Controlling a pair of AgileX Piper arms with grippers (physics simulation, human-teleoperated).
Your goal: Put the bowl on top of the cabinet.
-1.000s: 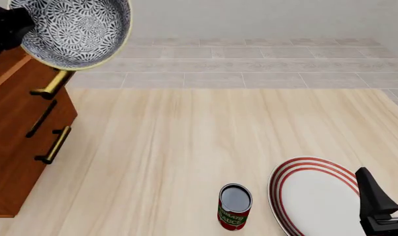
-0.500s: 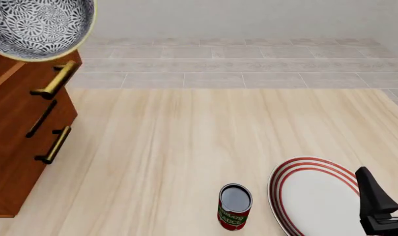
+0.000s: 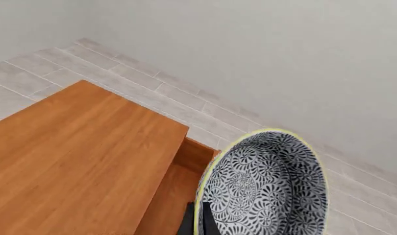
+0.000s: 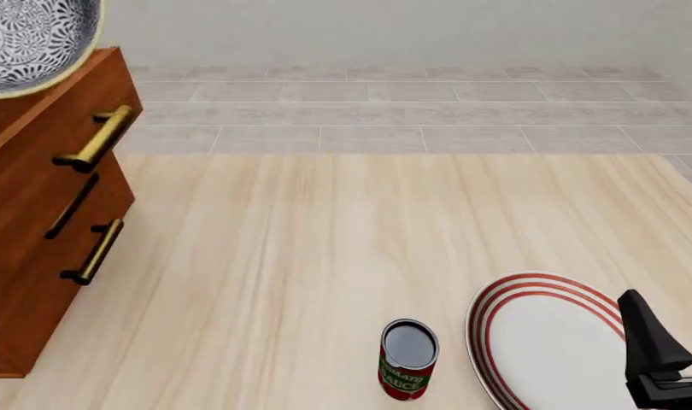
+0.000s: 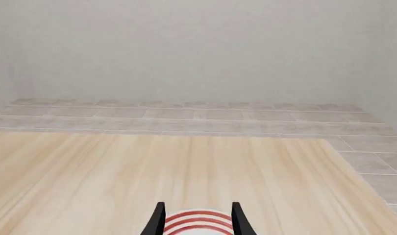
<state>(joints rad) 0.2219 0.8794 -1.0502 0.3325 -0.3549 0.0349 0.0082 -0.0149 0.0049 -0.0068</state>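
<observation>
The bowl (image 4: 27,43) hangs in the air over the cabinet's (image 4: 38,231) open top drawer at the worktop's (image 4: 323,256) far left corner, tipped steeply so its patterned hollow faces out toward the near side rather than up. In the left wrist view the left hand (image 3: 197,223) pinches the bowl's yellowish rim, one dark finger on each face. The right hand (image 5: 197,220) rests spread at the near right corner over the red-ringed plate (image 4: 546,342), holding nothing. A tomato sauce can (image 4: 409,359) stands upright beside the plate.
</observation>
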